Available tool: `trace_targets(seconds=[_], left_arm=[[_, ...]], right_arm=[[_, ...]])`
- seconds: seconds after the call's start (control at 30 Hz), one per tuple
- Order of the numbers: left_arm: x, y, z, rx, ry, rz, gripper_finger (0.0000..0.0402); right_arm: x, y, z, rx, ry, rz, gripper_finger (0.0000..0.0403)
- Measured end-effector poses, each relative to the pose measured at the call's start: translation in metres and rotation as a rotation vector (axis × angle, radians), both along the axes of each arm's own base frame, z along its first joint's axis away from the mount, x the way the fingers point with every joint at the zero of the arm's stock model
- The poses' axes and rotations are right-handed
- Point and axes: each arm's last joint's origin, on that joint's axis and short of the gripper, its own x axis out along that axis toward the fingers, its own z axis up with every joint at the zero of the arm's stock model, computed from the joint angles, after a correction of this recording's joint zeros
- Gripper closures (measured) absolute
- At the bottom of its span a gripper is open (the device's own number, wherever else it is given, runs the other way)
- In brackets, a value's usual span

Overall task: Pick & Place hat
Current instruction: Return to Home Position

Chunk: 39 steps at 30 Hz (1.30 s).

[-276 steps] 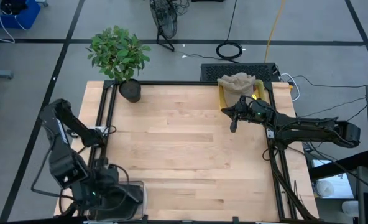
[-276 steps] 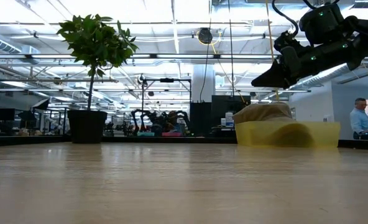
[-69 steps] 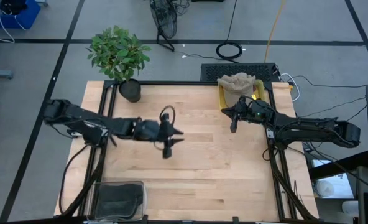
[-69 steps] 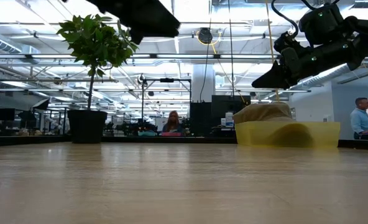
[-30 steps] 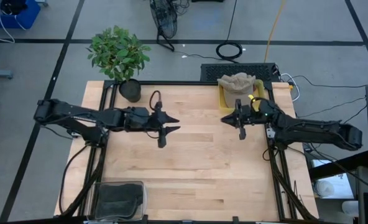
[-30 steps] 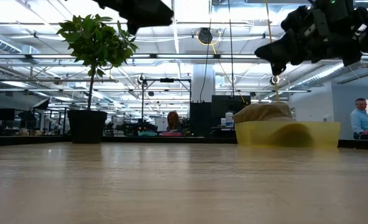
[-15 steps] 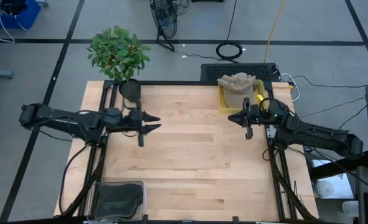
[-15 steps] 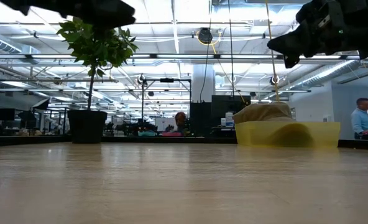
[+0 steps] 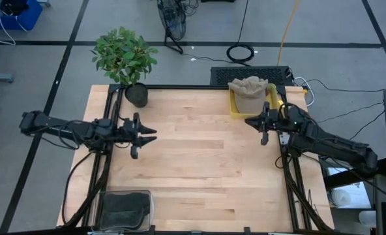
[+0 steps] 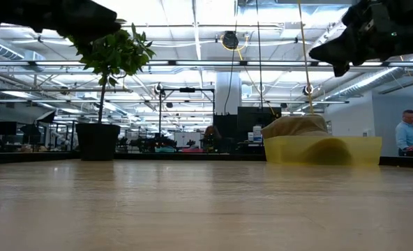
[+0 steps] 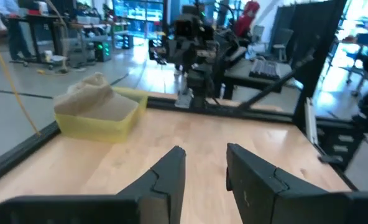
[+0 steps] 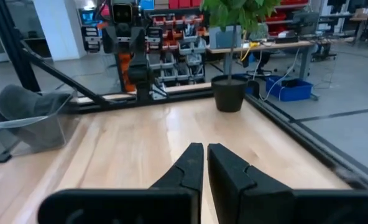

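On the left gripper (image 9: 148,132), fingers (image 11: 168,174) spread apart, nothing between them. Hangs raised over the left side of the light wooden table (image 9: 199,163), just inside the black frame rail (image 9: 102,171) on that edge, pointing toward the middle. On the right gripper (image 9: 250,121), fingers (image 12: 184,168) pressed almost together with only a thin slit left, pinching nothing. Hangs high over the right side of the table, facing the left gripper across the board and well apart from it.

Between the two, and from there to the near edge: bare wood, wide and open. Black rails along both the left and right edges, with the arms reaching in over them. Loose cables beside the right-hand rail.

At the far left corner, a green leafy plant in a dark pot (image 9: 136,96), behind the left gripper and apart from it. Beyond the table in the low view, a large workshop hall with a person (image 10: 404,132) standing at the far right.

At the far right corner, a yellow plastic bin (image 9: 233,104), just behind the right gripper. Holds the crumpled tan-brown cap (image 9: 248,87), bulging above the rim. At the near left corner, a transparent plastic bin (image 12: 44,134), well apart from both grippers. Holds the black cap (image 9: 124,210), bulging up above the rim.
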Motion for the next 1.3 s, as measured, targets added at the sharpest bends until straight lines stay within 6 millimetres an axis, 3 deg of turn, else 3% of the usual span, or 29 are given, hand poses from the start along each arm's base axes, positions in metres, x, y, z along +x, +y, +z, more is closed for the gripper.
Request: trace_targets(seconds=[0.3,0.67,1.17,1.3], left_arm=[[-0.01,-0.006,-0.002,-0.01,0.01,-0.024,0.0282],[-0.015,-0.015,-0.01,-0.014,0.094,-0.003,0.0282],[-0.017,-0.021,-0.012,-0.005,0.114,0.016,0.0282],[-0.017,-0.021,-0.021,0.001,0.137,0.018,0.0282]], right_arm=[[-0.017,0.008,-0.006,0.022,0.032,0.0,0.0387],[-0.026,0.012,-0.035,0.048,-0.031,-0.013,0.0387],[-0.028,0.013,-0.035,0.035,-0.057,-0.029,0.0387],[-0.028,0.013,-0.035,0.035,-0.057,-0.028,0.0387]])
